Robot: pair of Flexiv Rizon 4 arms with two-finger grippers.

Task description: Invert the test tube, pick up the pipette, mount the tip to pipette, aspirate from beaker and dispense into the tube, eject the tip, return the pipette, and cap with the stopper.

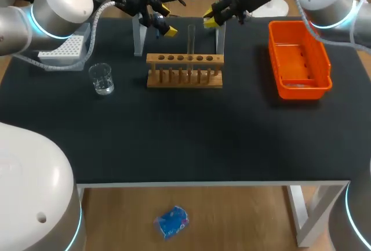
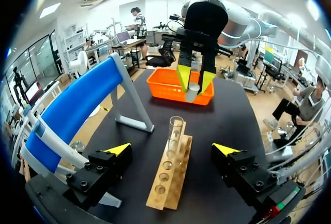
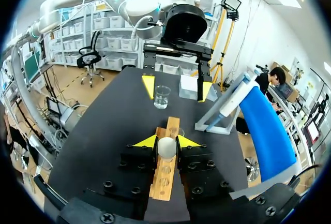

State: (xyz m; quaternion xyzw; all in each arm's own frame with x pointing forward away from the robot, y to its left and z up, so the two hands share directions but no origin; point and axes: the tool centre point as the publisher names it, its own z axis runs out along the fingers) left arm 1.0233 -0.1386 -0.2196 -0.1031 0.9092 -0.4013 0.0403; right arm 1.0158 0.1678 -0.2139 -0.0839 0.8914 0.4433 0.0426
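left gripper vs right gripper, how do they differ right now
The left gripper is wide open and empty; the right gripper is shut on the stopper. In the head view, the left gripper is left of the test tube, the right gripper right of it. Both hover near the rack.

Rack [image 1: 184,70] and upright tube [image 1: 191,39], centre rear

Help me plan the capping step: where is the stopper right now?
The stopper is clamped between the right gripper's fingers, at the table's back middle in the head view, just right of the upright test tube in the wooden rack.
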